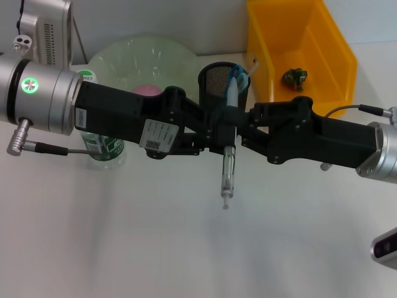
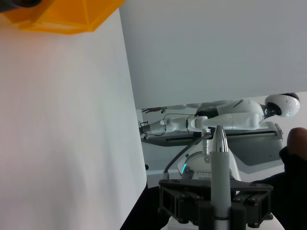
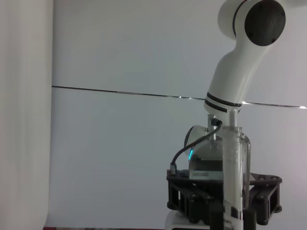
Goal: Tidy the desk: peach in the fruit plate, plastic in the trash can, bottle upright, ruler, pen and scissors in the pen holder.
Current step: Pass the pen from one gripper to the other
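We see left gripper (image 1: 208,133) and right gripper (image 1: 243,130) both clamped on pen (image 1: 227,171) near pen holder (image 1: 217,81).

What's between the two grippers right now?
Head view: the pen alone, held level between left gripper and right gripper, before the pen holder.

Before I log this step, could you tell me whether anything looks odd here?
Yes: both the left end effector and right end effector meet on one pen, held in mid-air near the pen holder rather than placed inside.
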